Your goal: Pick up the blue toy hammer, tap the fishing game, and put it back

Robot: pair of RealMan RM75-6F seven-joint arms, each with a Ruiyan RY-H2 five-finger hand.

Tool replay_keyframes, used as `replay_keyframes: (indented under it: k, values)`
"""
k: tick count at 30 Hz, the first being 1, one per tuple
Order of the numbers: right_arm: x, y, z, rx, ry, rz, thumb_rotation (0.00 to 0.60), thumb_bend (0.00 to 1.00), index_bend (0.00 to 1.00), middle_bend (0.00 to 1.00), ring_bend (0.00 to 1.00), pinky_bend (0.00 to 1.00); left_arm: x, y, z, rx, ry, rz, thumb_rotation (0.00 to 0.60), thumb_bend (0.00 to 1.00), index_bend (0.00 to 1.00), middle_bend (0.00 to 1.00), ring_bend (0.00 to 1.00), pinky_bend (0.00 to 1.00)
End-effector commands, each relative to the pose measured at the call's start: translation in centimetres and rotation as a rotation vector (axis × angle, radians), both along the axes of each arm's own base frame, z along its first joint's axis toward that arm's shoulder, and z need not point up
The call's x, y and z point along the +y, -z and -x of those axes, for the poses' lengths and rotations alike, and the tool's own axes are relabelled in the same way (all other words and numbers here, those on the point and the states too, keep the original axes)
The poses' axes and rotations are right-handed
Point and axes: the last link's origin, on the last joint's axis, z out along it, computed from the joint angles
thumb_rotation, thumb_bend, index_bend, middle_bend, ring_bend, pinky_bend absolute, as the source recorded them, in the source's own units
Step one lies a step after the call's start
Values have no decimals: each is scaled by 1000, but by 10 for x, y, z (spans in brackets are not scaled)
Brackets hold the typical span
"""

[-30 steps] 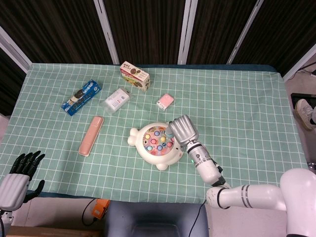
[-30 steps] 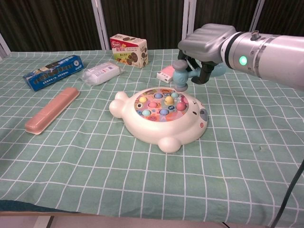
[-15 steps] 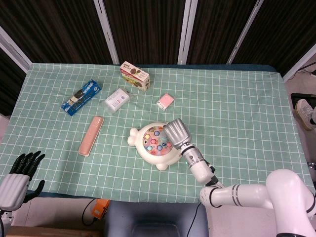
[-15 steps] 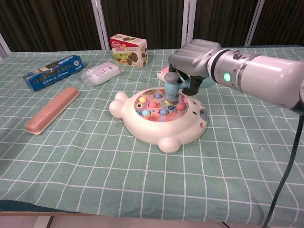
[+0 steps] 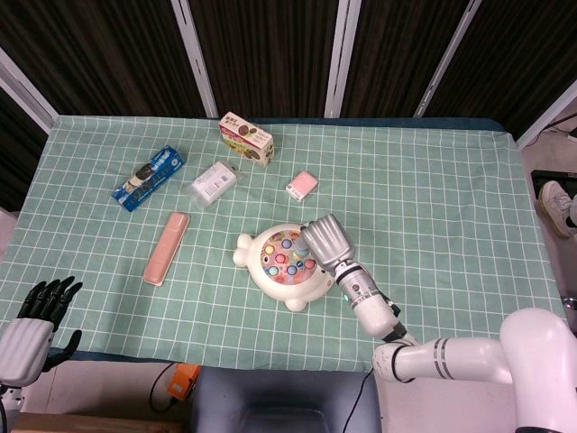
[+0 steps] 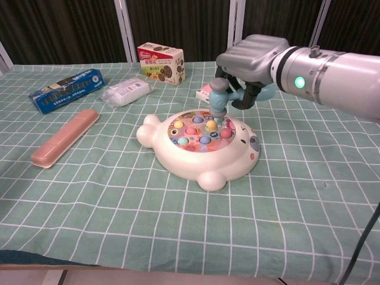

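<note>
The white fish-shaped fishing game [image 6: 199, 148] [image 5: 281, 262] lies mid-table, its round top full of coloured pieces. My right hand [image 6: 252, 56] [image 5: 326, 242] hovers over its far right side and grips the blue toy hammer [image 6: 218, 98]. The hammer's head points down, just above the coloured pieces, and I cannot tell whether it touches them. In the head view the hand hides part of the hammer. My left hand [image 5: 36, 316] hangs off the table's near left corner, fingers apart, holding nothing.
A pink case [image 6: 65, 138] lies left of the game. Behind it are a blue snack pack [image 6: 66, 90], a clear white packet [image 6: 126, 92], a cookie box [image 6: 160, 62] and a small pink item [image 6: 206, 93]. The green checked cloth [image 6: 309, 196] covers the table.
The right hand lowered the hammer onto the game's top half a second ago, then lifted it slightly and drew back to the right. The left hand has stayed put.
</note>
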Motion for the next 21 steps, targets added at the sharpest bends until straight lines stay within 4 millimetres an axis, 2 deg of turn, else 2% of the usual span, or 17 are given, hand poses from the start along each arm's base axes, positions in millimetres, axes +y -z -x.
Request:
replay_keyframes:
  k: [1, 8, 21]
  values:
    - [4, -6, 7, 12, 0, 4, 600, 533, 979, 732, 788, 823, 0, 1, 0, 1, 1, 3, 600, 415, 0, 37, 7, 43]
    - [7, -4, 18, 38, 2, -15, 600, 533, 979, 732, 788, 823, 0, 4, -2, 11, 5, 9, 600, 415, 0, 38, 7, 42]
    - [6, 10, 25, 70, 14, -35, 600, 532, 979, 732, 788, 823, 0, 4, -2, 12, 7, 9, 600, 415, 0, 37, 7, 42]
